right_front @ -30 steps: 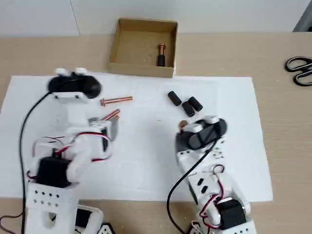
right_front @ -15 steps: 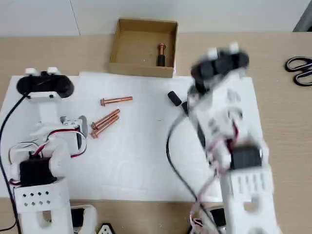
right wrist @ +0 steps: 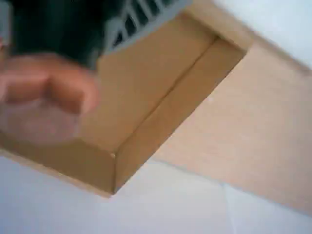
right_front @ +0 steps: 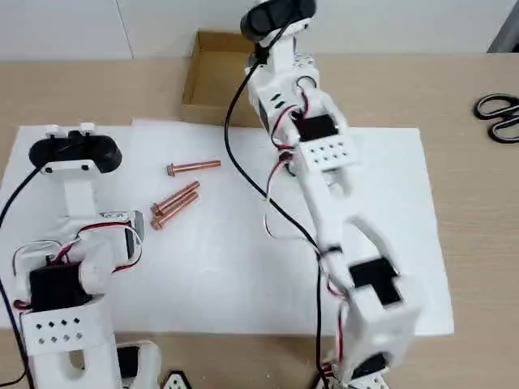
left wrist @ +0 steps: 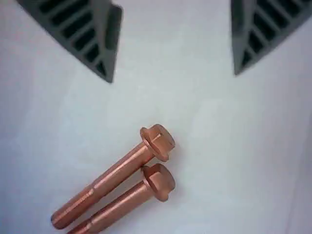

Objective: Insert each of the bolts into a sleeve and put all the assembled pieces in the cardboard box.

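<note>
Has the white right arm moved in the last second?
Yes. The right arm swung from above the white paper sheet forward to above the open brown cardboard box.

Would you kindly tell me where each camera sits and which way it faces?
High view: fixed above the table, facing down on paper, lone bolt, bolt pair, box; both arms show.
Left wrist view: on the left arm, facing down at the bolt pair; open left gripper shows.
Right wrist view: on the right arm, facing the box's corner; part of the right gripper shows.
Shared: high and left wrist show the bolt pair; high and right wrist, the box.
</note>
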Robot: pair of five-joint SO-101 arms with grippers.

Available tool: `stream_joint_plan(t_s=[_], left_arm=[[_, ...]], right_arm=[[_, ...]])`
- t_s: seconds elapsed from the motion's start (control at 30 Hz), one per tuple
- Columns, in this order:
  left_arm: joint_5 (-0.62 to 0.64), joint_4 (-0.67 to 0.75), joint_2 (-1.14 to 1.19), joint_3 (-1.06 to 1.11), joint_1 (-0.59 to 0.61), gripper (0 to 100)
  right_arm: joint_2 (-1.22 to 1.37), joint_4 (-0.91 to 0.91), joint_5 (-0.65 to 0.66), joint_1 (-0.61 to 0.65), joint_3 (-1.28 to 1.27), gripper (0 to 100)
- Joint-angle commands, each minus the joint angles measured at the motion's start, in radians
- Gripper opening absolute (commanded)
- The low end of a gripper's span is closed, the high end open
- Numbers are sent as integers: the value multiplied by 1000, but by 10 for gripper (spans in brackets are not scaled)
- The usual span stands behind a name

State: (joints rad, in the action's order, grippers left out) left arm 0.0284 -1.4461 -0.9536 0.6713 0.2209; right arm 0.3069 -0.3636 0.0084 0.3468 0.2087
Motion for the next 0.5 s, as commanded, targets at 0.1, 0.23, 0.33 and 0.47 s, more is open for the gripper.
stream_joint_plan(t_s=[0.1,0.23,0.33,0.47], left_arm=[[-2,-8,-12,-15,8,149],[-2,-8,-12,-15,8,149],[-2,-9,-12,-13,8,149],[-2,-28,-12,-13,8,149]], right_arm=[[246,102,8,5,270,3],[380,101,8,10,385,6],[463,101,8,13,448,8],[553,101,8,15,539,8]])
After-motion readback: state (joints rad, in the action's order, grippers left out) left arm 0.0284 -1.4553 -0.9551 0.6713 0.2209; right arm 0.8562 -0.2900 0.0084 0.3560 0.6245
